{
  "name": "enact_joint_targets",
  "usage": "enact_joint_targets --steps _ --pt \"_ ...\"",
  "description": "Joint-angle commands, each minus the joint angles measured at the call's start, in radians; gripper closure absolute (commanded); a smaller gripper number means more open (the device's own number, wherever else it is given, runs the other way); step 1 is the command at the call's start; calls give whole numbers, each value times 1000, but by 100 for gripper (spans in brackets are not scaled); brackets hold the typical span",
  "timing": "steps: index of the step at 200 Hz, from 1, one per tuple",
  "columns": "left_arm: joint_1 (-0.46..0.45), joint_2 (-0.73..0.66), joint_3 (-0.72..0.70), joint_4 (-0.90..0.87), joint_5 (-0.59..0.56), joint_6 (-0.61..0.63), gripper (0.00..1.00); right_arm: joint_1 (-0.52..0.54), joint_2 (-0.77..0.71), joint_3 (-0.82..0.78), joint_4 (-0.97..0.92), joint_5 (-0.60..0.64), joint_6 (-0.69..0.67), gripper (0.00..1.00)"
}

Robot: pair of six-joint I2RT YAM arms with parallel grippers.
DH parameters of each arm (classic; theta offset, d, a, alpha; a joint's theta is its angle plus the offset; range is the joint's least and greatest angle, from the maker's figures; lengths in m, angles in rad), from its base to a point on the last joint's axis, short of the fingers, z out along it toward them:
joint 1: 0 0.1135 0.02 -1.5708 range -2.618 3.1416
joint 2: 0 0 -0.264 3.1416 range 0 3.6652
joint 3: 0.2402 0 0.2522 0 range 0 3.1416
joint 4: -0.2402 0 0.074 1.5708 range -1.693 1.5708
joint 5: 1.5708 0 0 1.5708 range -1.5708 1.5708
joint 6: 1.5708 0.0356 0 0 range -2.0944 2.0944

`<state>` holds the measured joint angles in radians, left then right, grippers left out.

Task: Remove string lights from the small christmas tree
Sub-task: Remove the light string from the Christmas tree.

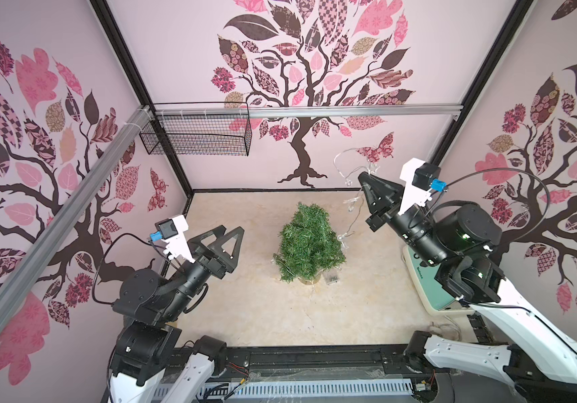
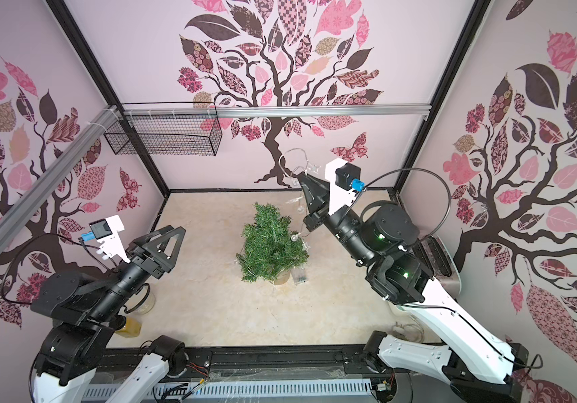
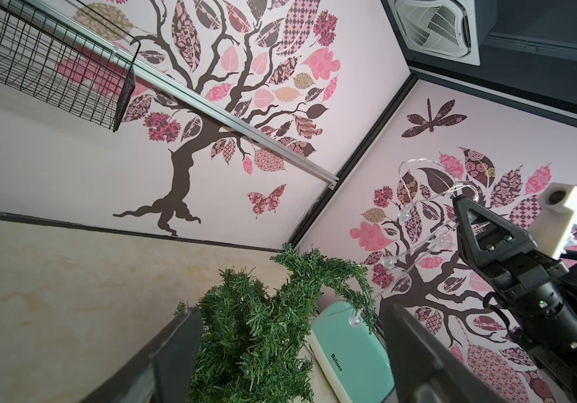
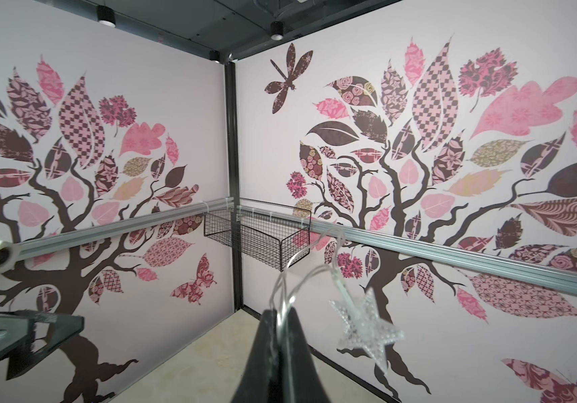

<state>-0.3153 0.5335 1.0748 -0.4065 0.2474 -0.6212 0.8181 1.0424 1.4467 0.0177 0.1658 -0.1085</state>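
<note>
The small christmas tree (image 1: 309, 244) (image 2: 273, 244) stands upright on its log base mid-table, bristly and green. My right gripper (image 1: 362, 177) (image 2: 300, 175) (image 4: 280, 312) is raised behind and to the right of it, shut on the string lights' silvery wire (image 4: 301, 279). A silver star (image 4: 367, 331) dangles beside the jaws. The strand loops above the tip and hangs down to a bulb (image 1: 342, 238) on the tree's right side. The clear battery box (image 1: 332, 278) lies by the base. My left gripper (image 1: 231, 230) (image 3: 290, 314) hangs open and empty to the tree's left, and the tree (image 3: 255, 331) shows between its fingers.
A black wire basket (image 1: 196, 136) hangs on the back rail at the left. Under my right arm sits a mint-green appliance (image 1: 426, 279) (image 3: 349, 349). A glass jar (image 2: 147, 303) and a yellow object (image 2: 129, 326) stand under my left arm. Walls close three sides.
</note>
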Motion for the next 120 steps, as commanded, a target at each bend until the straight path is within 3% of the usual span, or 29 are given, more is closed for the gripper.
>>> enact_joint_targets --steps 1,83,120 --pt "-5 11 -1 8 2 22 13 -110 32 81 9 -83 52 100" --pt "-5 70 17 15 -3 45 13 -371 253 311 9 -222 158 100" --pt "-5 119 22 35 -8 55 13 -493 378 417 13 -353 267 100"
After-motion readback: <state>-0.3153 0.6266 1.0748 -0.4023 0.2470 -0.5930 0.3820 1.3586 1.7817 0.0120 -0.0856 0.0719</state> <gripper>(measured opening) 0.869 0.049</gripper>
